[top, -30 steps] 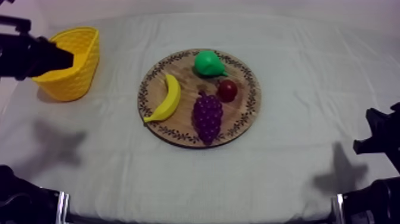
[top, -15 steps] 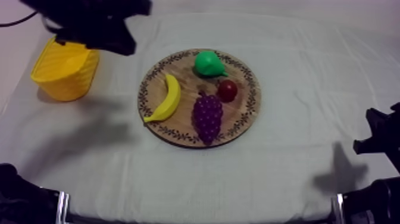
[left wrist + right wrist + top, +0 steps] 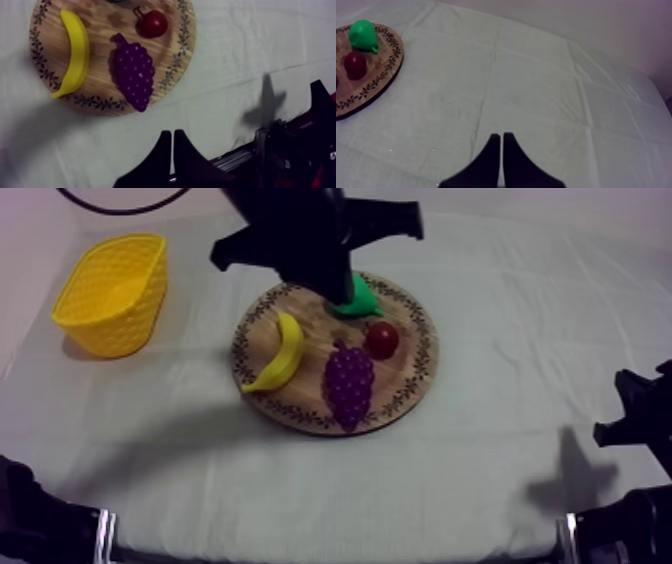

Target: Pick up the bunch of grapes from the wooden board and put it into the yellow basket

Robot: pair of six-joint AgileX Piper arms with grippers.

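Left gripper point(image 3: 172, 133) closed to a narrow wedge, empty, near board point(image 3: 172, 60); grapes point(image 3: 132, 72) lying on board beside banana point(image 3: 75, 52); right gripper point(image 3: 501, 136) likewise closed, empty.

The top camera looks down aslant from the near side, with the board point(image 3: 312, 348) central and the basket point(image 3: 120, 298) at its 10 o'clock. The left wrist camera hangs over the board's near edge, facing the banana point(image 3: 76, 50), grapes point(image 3: 132, 70) and red fruit point(image 3: 153, 23). The right wrist camera sits low at 3 o'clock, facing the pear point(image 3: 363, 34) across the cloth point(image 3: 536, 90). All three share the red fruit.

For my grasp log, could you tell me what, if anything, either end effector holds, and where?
Nothing: left end effector and right end effector are shut, empty.
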